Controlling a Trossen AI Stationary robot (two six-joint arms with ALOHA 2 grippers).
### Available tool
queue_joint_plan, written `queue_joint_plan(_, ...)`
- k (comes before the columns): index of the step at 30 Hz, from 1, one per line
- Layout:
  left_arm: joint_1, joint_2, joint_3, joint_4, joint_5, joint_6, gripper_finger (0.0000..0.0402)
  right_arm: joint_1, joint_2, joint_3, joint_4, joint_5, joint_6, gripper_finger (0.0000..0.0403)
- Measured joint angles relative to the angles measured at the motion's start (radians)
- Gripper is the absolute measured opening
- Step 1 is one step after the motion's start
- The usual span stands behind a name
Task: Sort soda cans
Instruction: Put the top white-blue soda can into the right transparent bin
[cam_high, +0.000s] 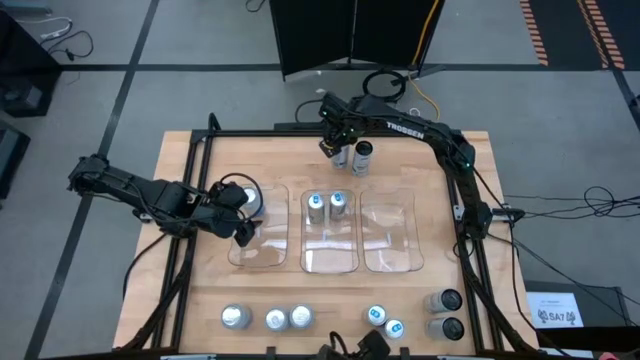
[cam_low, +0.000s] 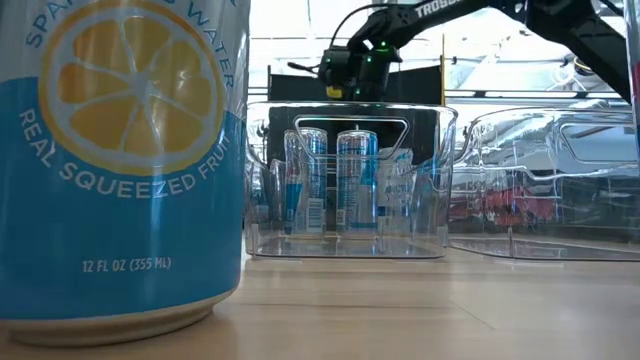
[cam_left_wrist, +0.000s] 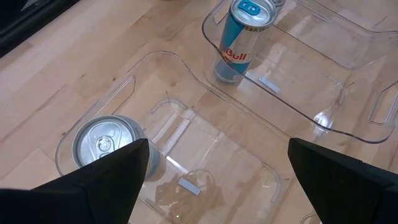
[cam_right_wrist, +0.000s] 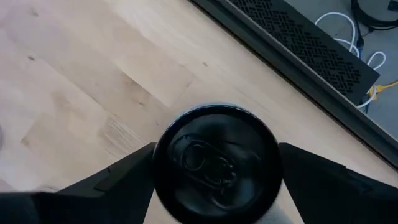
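Observation:
Three clear bins stand side by side mid-table. A silver soda can (cam_high: 245, 197) stands in the left bin (cam_high: 262, 250). Two blue-topped cans (cam_high: 316, 203) (cam_high: 338, 203) stand in the middle bin (cam_high: 330, 255). My left gripper (cam_high: 240, 228) hangs open over the left bin, near the silver can (cam_left_wrist: 102, 146). At the far edge my right gripper (cam_high: 333, 148) is open, pointing down over a black can (cam_right_wrist: 217, 162), one finger on either side of its top. A second dark can (cam_high: 362, 157) stands beside it.
The right bin (cam_high: 392, 240) holds nothing. Along the near edge stand three silver cans (cam_high: 276, 319), two blue-topped cans (cam_high: 385, 322) and two dark cans (cam_high: 445, 312). A large blue lemon-printed can (cam_low: 120, 160) fills the low view's left. A black frame rail (cam_right_wrist: 292, 50) runs behind the far cans.

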Motion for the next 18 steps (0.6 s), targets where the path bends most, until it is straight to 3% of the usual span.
queue_joint_plan(4, 0.000, 0.000, 0.000, 0.000, 0.000, 0.000, 0.0393, 0.000, 0.006, -0.001, 0.000, 0.003, -0.019, 0.0302)
queue_joint_plan(10, 0.000, 0.000, 0.000, 0.000, 0.000, 0.000, 0.0393, 0.000, 0.006, -0.001, 0.000, 0.003, -0.021, 0.0244)
queue_joint_plan(18, 0.000, 0.000, 0.000, 0.000, 0.000, 0.000, 0.0393, 0.008, -0.014, -0.004, 0.008, 0.016, -0.039, 0.0243)
